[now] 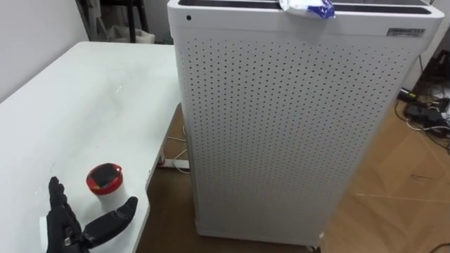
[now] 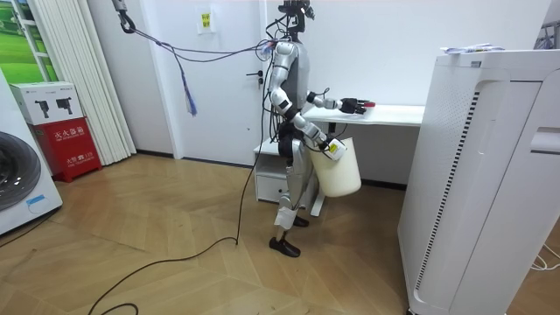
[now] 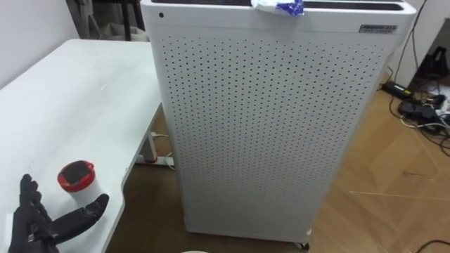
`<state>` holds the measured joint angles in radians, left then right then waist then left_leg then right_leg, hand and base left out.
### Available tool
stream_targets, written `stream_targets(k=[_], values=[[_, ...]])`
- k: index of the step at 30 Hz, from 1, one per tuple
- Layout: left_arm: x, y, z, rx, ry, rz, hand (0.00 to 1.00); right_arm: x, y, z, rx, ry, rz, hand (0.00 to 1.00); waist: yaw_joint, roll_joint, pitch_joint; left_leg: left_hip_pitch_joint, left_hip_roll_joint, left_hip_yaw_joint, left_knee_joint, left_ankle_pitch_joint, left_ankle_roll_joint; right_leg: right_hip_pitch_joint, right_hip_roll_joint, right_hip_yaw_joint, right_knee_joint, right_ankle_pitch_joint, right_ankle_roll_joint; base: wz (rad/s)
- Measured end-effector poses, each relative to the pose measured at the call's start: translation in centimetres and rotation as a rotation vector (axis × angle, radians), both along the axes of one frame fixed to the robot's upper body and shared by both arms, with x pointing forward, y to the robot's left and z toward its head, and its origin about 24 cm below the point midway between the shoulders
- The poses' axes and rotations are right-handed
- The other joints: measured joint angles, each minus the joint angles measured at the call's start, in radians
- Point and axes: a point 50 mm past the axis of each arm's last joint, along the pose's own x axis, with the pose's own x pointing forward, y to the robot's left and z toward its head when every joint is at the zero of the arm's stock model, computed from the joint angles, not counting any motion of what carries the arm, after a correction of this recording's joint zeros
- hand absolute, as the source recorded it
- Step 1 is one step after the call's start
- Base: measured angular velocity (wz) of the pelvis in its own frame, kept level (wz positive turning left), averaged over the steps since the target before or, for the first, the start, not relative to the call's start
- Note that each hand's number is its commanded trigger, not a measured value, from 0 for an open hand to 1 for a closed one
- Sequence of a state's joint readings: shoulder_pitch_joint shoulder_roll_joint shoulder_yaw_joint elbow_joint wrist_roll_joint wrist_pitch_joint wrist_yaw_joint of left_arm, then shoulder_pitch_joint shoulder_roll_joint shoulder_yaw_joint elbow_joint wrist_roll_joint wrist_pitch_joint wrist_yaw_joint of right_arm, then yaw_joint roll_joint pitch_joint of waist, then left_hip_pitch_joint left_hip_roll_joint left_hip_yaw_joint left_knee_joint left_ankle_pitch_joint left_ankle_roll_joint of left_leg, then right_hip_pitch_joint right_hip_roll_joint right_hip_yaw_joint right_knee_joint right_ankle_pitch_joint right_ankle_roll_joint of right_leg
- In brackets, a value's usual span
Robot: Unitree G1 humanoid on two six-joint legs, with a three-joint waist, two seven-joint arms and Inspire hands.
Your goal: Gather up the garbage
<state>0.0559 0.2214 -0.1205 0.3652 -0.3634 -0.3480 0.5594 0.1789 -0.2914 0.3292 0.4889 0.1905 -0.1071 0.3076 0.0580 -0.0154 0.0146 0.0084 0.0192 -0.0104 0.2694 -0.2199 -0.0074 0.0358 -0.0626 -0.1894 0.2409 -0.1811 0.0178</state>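
Note:
A small white cup with a red lid (image 1: 105, 183) stands near the front edge of the white table (image 1: 84, 105). My left hand (image 1: 79, 226) is open just before it, fingers straight and thumb spread toward the cup, not touching it. A crumpled white and blue wrapper (image 1: 307, 8) lies on top of the tall white perforated cabinet (image 1: 295, 126). In the room view my right hand (image 2: 325, 145) hangs low at my side, shut on a white bin (image 2: 339, 168) that dangles from it. I stand at the table's end, facing the cabinet.
A power strip and cables (image 1: 422, 112) lie on the wooden floor to the right of the cabinet. A white cord (image 1: 176, 160) runs on the floor between table and cabinet. In the room view a washing machine (image 2: 22, 179) and a red box (image 2: 68, 144) stand at the left.

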Motion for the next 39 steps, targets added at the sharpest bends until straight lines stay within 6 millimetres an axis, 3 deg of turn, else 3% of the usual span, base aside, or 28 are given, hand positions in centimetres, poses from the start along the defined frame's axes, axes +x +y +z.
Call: stream_targets(k=[9,19,20,21,22,39], values=[[1.7,-0.4,1.3,0.001,-0.058,-0.013,0.00,0.0,0.0,0.0,-0.003,0.003,-0.005,1.00,-0.002,0.000,0.0013,-0.011,0.000,0.006,-0.002,0.000,0.000,-0.017,-0.001,0.004,0.002,0.000,0.000,-0.02],[2.0,-0.4,1.4,0.001,-0.052,-0.004,0.00,-0.2,-0.1,-0.3,-0.016,0.036,-0.019,1.00,-0.005,-0.002,0.0026,-0.008,0.001,0.016,-0.002,0.000,0.000,-0.020,-0.001,0.010,0.001,0.000,0.000,-0.01],[2.0,-0.4,1.4,0.001,-0.048,-0.003,0.62,-0.2,-0.2,-0.3,-0.017,0.037,-0.020,1.00,-0.005,-0.003,0.0028,-0.008,0.001,0.017,-0.002,0.000,0.000,-0.021,-0.001,0.010,0.002,0.000,0.000,0.00],[1.9,-0.4,1.3,0.001,-0.046,-0.003,0.87,-0.2,-0.2,-0.3,-0.017,0.037,-0.020,1.00,-0.005,-0.002,0.0032,-0.008,0.002,0.018,-0.003,0.000,0.000,-0.021,-0.001,0.012,0.003,0.000,0.000,-0.04],[2.0,-0.4,1.2,0.003,-0.039,-0.001,1.00,-0.2,-0.2,-0.3,-0.018,0.037,-0.021,1.00,-0.004,-0.001,0.0037,-0.007,0.002,0.021,-0.003,0.000,0.000,-0.022,-0.001,0.013,0.005,0.000,0.000,-0.04],[1.9,-0.2,0.4,0.005,0.012,0.005,1.00,-0.1,-0.3,-0.3,-0.028,0.034,-0.034,1.00,-0.002,0.007,0.0067,-0.014,0.004,0.038,-0.005,0.000,0.001,-0.045,0.000,0.034,0.017,0.000,0.000,-0.03]])
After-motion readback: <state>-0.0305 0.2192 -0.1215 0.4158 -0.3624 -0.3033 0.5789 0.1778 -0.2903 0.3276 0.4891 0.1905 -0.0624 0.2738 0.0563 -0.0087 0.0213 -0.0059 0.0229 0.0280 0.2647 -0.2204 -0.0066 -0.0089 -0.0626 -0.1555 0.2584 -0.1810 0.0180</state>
